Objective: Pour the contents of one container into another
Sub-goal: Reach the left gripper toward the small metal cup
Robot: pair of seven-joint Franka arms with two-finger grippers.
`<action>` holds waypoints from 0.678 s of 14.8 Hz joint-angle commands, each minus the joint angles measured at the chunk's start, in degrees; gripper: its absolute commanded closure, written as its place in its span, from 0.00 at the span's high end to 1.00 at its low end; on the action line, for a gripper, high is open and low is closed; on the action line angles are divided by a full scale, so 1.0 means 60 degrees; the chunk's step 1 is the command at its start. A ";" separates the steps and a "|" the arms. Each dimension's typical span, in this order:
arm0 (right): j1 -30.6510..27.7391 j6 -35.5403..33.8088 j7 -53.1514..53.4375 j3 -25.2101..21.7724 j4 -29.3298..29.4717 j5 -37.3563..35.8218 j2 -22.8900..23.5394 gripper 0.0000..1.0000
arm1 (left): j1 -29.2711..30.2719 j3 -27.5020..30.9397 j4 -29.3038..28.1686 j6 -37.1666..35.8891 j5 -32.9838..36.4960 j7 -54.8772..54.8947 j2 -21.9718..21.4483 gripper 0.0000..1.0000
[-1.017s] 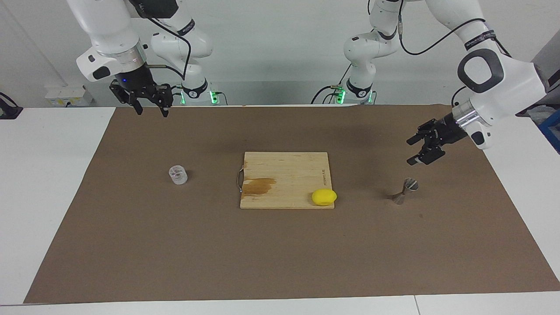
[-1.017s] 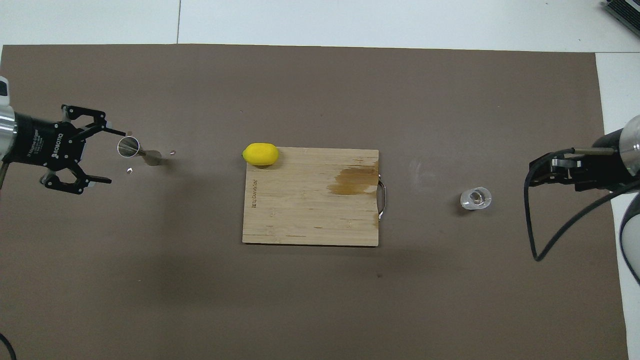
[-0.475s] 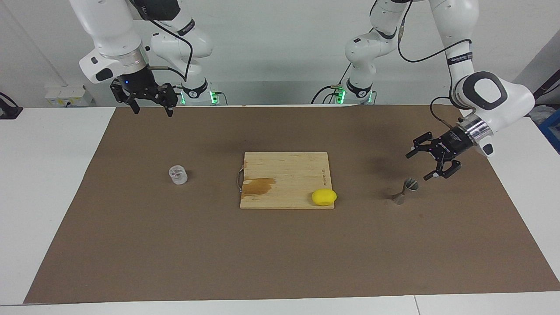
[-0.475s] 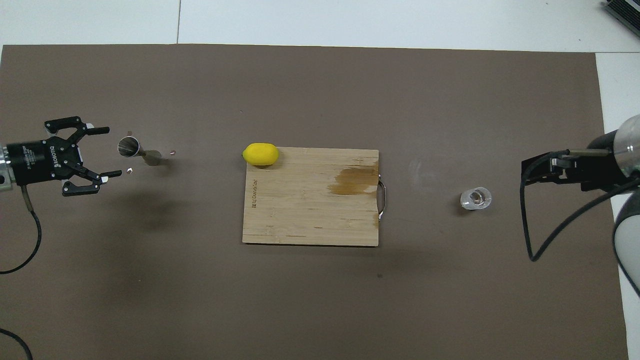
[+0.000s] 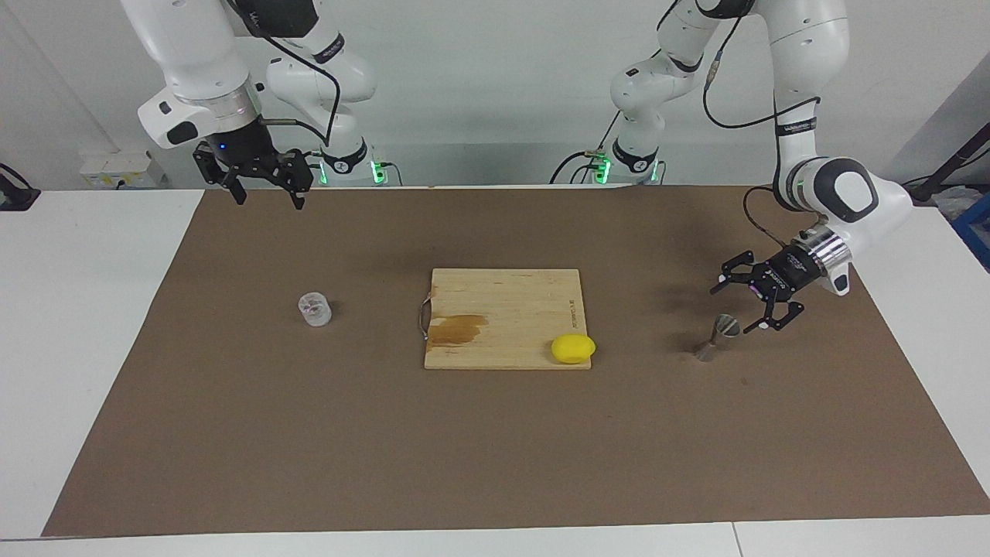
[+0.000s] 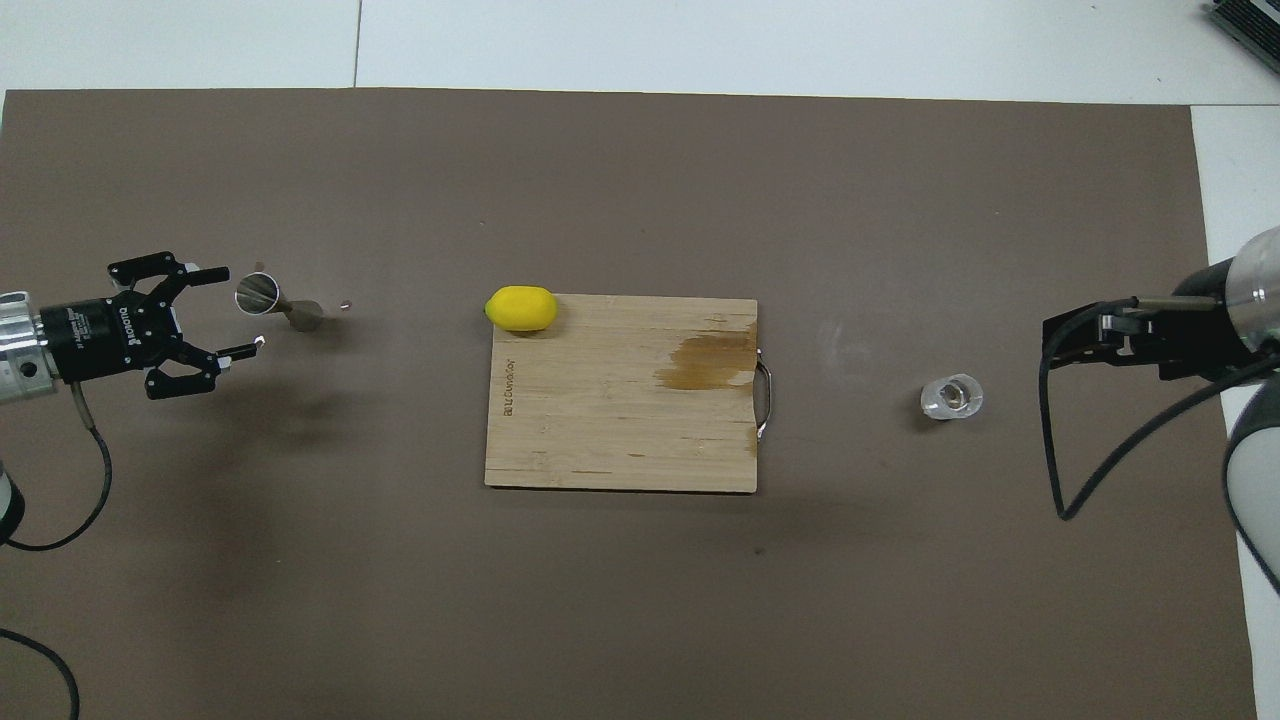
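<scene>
The clear glass cup [image 5: 315, 309] [image 6: 952, 397] stands on the brown mat toward the right arm's end of the table. High over the mat's right end, my right gripper [image 5: 268, 201] [image 6: 1098, 340] hangs open and empty, well away from the cup. The silver hourglass jigger [image 5: 718, 337] [image 6: 275, 302] stands upright toward the left arm's end. My left gripper [image 5: 733, 308] [image 6: 240, 307] is low beside the jigger's top, open, its fingers pointing at it. It holds nothing.
A wooden cutting board [image 5: 503, 302] [image 6: 620, 430] with a dark stain and a metal handle lies at the mat's middle. A yellow lemon [image 5: 573, 348] [image 6: 521, 308] sits on the board's corner nearest the jigger. A brown mat [image 5: 495, 456] covers the table.
My left gripper has come down and moved in toward the jigger, turning its open fingers to it. The right gripper has barely shifted. Cup, jigger, board and lemon have not moved.
</scene>
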 commanded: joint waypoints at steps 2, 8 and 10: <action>-0.0049 -0.0090 0.0172 0.0076 0.0651 -0.0172 0.0460 0.97 | -0.0056 -0.0084 -0.0258 0.0366 -0.0314 -0.0060 0.0090 1.00; -0.0049 -0.0281 0.0187 0.0076 0.0814 -0.0143 0.0681 0.97 | -0.0173 -0.0113 -0.0287 0.0762 -0.0650 -0.0045 0.0163 0.96; -0.0035 -0.0281 0.0187 0.0091 0.0799 -0.0142 0.0681 0.97 | -0.0158 -0.0113 -0.0273 0.0820 -0.0709 -0.0045 0.0163 0.96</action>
